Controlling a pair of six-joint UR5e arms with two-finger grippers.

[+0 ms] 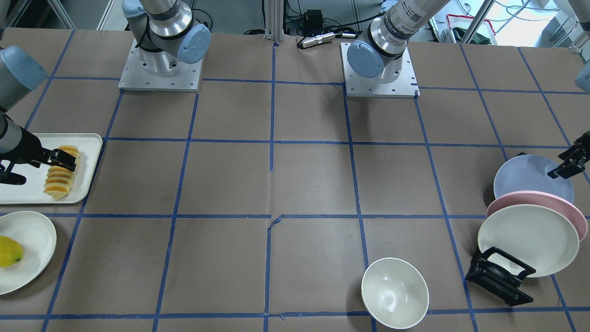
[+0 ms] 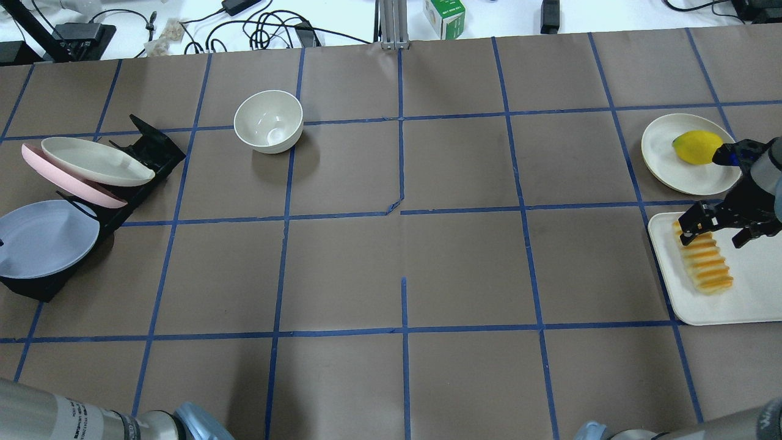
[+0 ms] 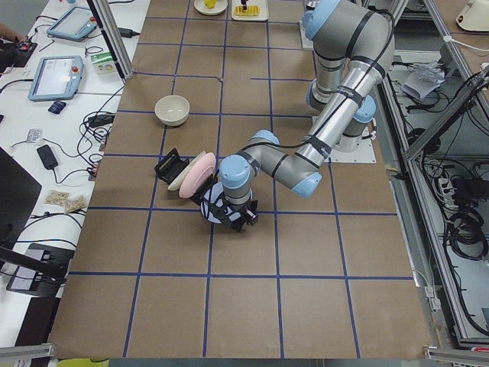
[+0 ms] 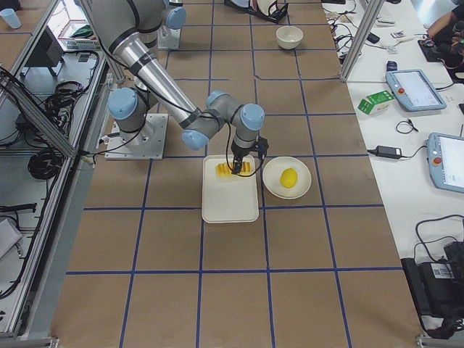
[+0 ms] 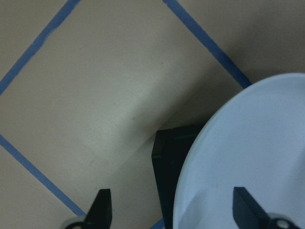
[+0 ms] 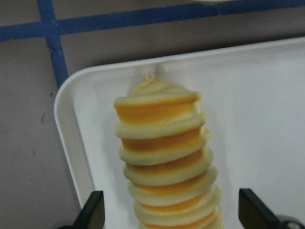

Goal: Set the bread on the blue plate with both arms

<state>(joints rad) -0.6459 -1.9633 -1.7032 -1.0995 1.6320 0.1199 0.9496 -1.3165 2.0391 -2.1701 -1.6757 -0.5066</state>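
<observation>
The bread, a ridged orange and pale-yellow loaf, lies on a white tray at the table's right end; it also shows in the overhead view. My right gripper hovers just above its far end, open, with a fingertip on each side of the loaf. The blue plate leans in the end slot of a black rack at the left end. My left gripper is open at the plate's edge. In the left wrist view the plate's rim lies between the fingertips.
A pink plate and a cream plate lean in the same black rack. A white bowl stands near the operators' edge. A yellow lemon lies on a cream plate beside the tray.
</observation>
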